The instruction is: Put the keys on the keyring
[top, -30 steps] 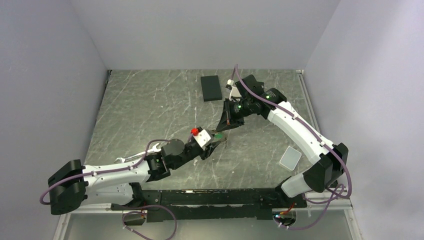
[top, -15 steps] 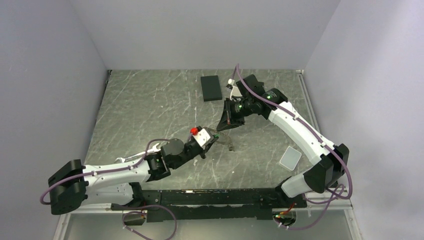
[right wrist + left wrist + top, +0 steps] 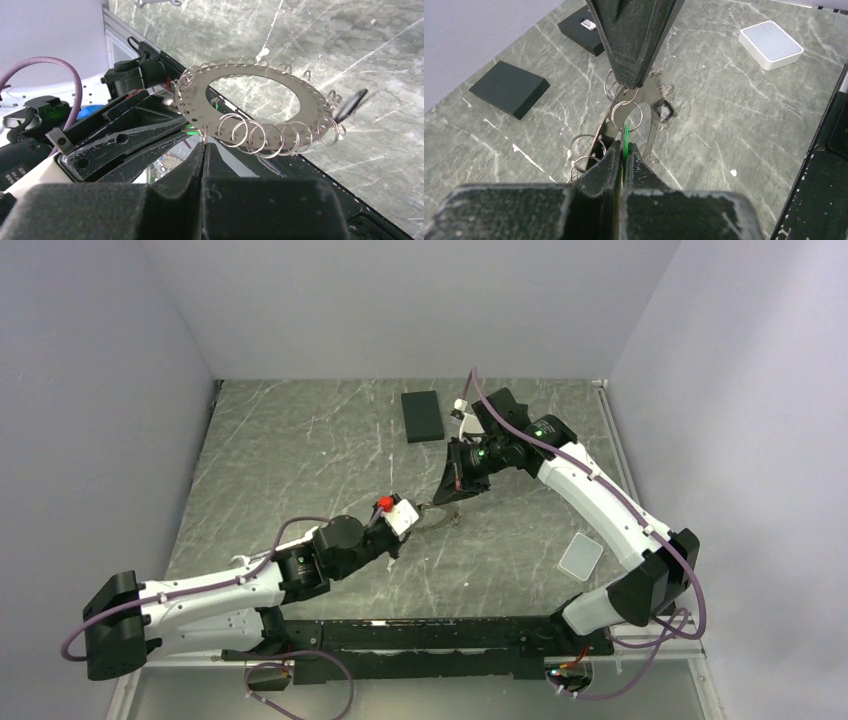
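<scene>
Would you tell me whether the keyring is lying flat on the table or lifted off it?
Lifted: the right tool pinches the keyring by its rim, holding it tilted above the table.

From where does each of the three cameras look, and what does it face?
Top external: above and behind the arms, facing down on the table; both arms show, left gripper and right gripper meeting at the keyring.
Left wrist: on the left arm, looking along its own fingers, shut on a thin green piece, toward the keyring.
Right wrist: on the right arm, looking back toward the near edge; its fingers pinch the keyring.
Shared: both wrist views show the keyring and the opposite gripper.
</scene>
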Controlling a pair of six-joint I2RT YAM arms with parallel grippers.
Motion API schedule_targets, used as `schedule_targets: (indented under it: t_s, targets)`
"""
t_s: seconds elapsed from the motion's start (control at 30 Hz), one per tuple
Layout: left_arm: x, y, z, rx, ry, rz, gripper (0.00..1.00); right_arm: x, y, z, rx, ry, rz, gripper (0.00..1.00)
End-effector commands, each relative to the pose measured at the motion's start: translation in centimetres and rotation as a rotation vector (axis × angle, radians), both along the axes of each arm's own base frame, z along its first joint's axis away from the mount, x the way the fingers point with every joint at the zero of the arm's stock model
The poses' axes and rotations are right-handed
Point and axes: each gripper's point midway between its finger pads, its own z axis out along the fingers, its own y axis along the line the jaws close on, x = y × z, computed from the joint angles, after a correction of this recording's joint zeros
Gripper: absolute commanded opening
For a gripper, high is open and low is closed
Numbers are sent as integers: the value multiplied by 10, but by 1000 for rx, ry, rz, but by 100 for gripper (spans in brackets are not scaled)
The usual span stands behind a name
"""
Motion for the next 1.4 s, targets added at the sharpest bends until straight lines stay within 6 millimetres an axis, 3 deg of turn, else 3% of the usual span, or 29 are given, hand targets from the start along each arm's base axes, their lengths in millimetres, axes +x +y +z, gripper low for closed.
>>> schedule_targets:
  t_s: [0.0, 0.27, 0.6, 0.87, 1.07, 1.37]
  targets:
    - [4, 14, -17, 124, -2, 36, 0, 10, -5, 39, 64, -131, -14, 0]
    - [13, 29, 2, 170, -42, 105, 0, 0, -13, 31, 26, -164, 78, 0]
    - [31, 35, 7, 290, -43, 210, 0, -24, -13, 18, 20, -179, 222, 0]
    - [42, 30, 34, 298, -64, 257, 0, -44, -4, -10, -19, -143, 278, 0]
    - [41, 25, 45, 274, -84, 231, 0, -43, -5, -22, -44, -144, 272, 0]
    - [30, 30, 38, 256, -49, 199, 0, -26, -8, -20, -86, -208, 218, 0]
